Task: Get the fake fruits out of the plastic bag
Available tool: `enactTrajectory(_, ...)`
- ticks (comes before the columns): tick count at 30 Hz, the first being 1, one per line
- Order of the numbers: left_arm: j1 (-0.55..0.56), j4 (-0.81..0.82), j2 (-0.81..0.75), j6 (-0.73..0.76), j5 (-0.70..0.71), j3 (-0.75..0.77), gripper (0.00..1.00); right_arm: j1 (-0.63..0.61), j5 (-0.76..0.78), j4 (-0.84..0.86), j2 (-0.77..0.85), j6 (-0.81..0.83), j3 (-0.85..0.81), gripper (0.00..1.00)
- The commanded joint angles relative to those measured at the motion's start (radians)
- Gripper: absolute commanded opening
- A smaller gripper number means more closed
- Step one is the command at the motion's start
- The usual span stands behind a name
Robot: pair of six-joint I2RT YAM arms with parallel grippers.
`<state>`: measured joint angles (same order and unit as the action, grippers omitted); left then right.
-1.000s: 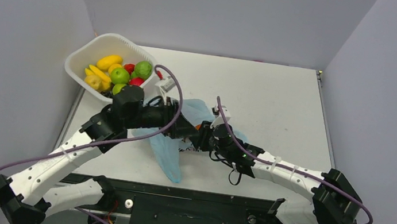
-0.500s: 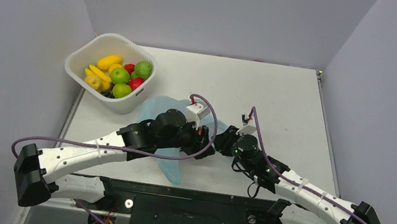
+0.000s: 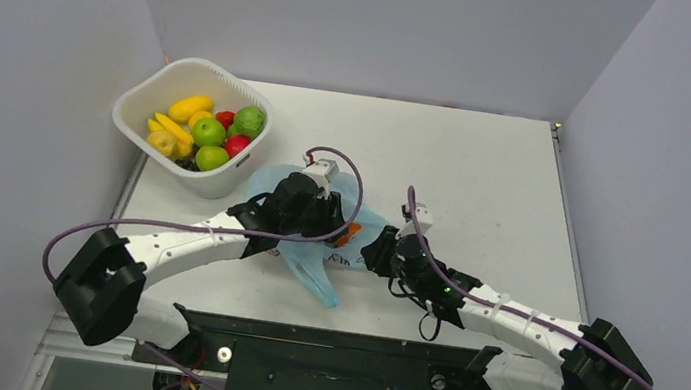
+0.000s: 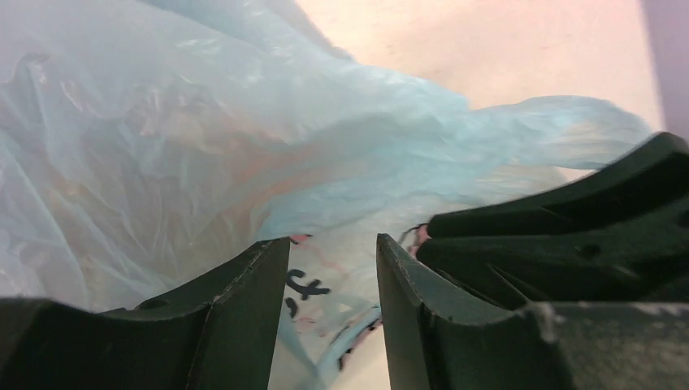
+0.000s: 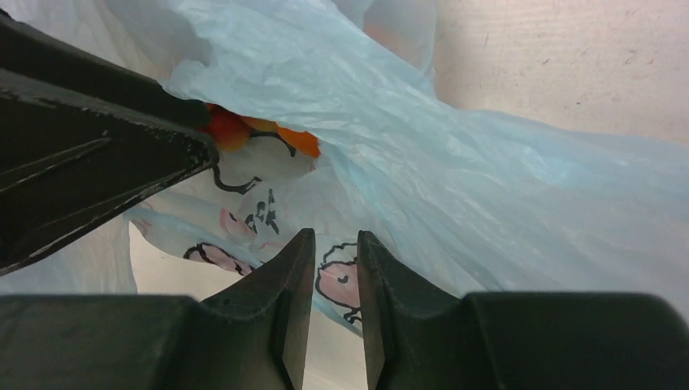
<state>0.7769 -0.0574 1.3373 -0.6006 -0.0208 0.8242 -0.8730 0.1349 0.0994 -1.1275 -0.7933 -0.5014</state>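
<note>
The left gripper (image 4: 331,240), jaws apart, and the right gripper (image 5: 335,234), jaws nearly together with grip undeterminable, flank the plastic bag (image 5: 455,162), apparently to expose the orange (image 5: 297,142).

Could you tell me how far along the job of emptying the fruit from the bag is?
Done: nothing visible yet; no fruit shows on the table beside the plastic bag. In hand: both grippers are at the bag's mouth, the left gripper with jaws apart over the film, the right gripper nearly closed, grip unclear. Left: all the fruit; an orange fruit shows at the opening.
</note>
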Motion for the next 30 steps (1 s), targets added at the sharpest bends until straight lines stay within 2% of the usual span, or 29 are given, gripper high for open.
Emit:
enactTrajectory(1, -0.029, -0.108, 0.081, 0.079, 0.069, 0.041, 0.42, -0.006, 0.002, 0.092, -0.086, 0.036, 0.003, 0.23)
enactTrajectory(3, -0.029, -0.214, 0.072, 0.079, 0.177, 0.032, 0.43, -0.006, 0.023, 0.087, -0.122, 0.031, 0.01, 0.23)
enactTrajectory(8, -0.059, -0.332, -0.029, 0.069, 0.458, -0.047, 0.57, -0.006, 0.097, 0.061, -0.158, -0.02, 0.07, 0.22)
enactTrajectory(12, -0.12, -0.353, -0.097, 0.073, 0.489, -0.071, 0.59, -0.007, 0.198, -0.027, -0.066, -0.085, 0.137, 0.23)
enactTrajectory(14, -0.128, -0.365, -0.137, 0.09, 0.412, -0.058, 0.6, -0.01, 0.207, -0.059, 0.006, -0.073, 0.154, 0.24)
enactTrajectory(17, -0.132, -0.322, -0.222, 0.126, 0.103, -0.058, 0.6, -0.023, 0.085, -0.089, 0.097, 0.049, 0.127, 0.35)
enactTrajectory(19, -0.132, -0.304, -0.291, 0.092, -0.065, -0.051, 0.6, -0.028, -0.011, -0.186, 0.153, 0.114, 0.067, 0.39)
enactTrajectory(21, -0.132, -0.322, -0.354, 0.054, -0.154, -0.02, 0.6, -0.05, -0.037, -0.289, 0.227, 0.149, 0.02, 0.49)
enactTrajectory(24, -0.133, -0.435, -0.42, 0.041, -0.183, 0.08, 0.62, -0.054, -0.023, -0.406, 0.345, 0.185, -0.028, 0.66)
enactTrajectory(26, -0.131, -0.531, -0.429, 0.066, -0.178, 0.149, 0.63, -0.049, -0.008, -0.436, 0.367, 0.216, -0.054, 0.71)
enactTrajectory(30, -0.086, -0.695, -0.402, 0.137, -0.173, 0.22, 0.61, -0.034, 0.012, -0.45, 0.297, 0.291, -0.115, 0.74)
